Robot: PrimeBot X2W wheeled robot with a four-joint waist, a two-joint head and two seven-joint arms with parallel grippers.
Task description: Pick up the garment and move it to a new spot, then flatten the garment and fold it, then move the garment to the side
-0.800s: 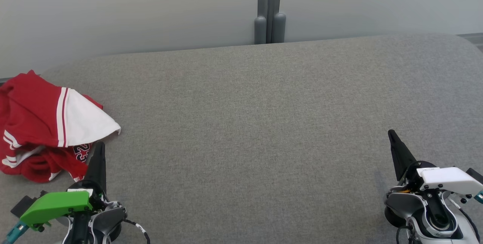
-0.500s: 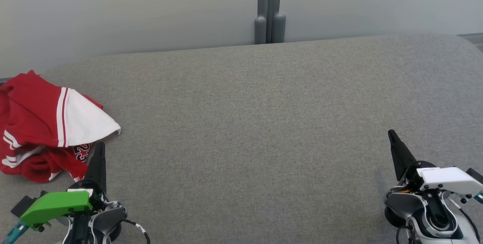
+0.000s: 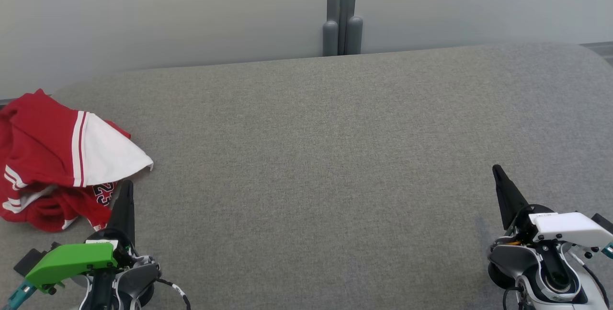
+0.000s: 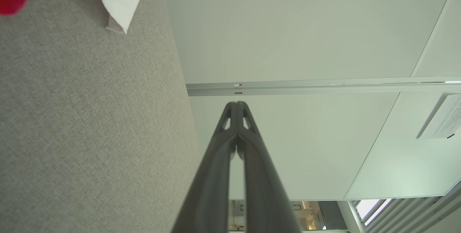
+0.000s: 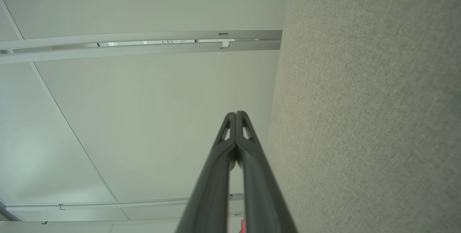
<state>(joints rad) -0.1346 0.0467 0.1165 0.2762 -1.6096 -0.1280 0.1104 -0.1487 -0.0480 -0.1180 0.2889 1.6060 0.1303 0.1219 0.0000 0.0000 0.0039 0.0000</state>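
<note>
A: Why do both arms sit low at the near edge?
B: It looks like a ready pose before the pick. The left gripper (image 3: 126, 189) is pinched together on nothing, just beside the garment (image 3: 43, 152). The right gripper (image 3: 499, 176) is likewise closed and empty, well apart from it.
A: And the garment?
B: It's crumpled at the left edge of the grey padded surface (image 3: 335, 156), not yet lifted.
A: Counts?
B: Two grippers, one garment, and two grey posts (image 3: 342, 13) behind.
</note>
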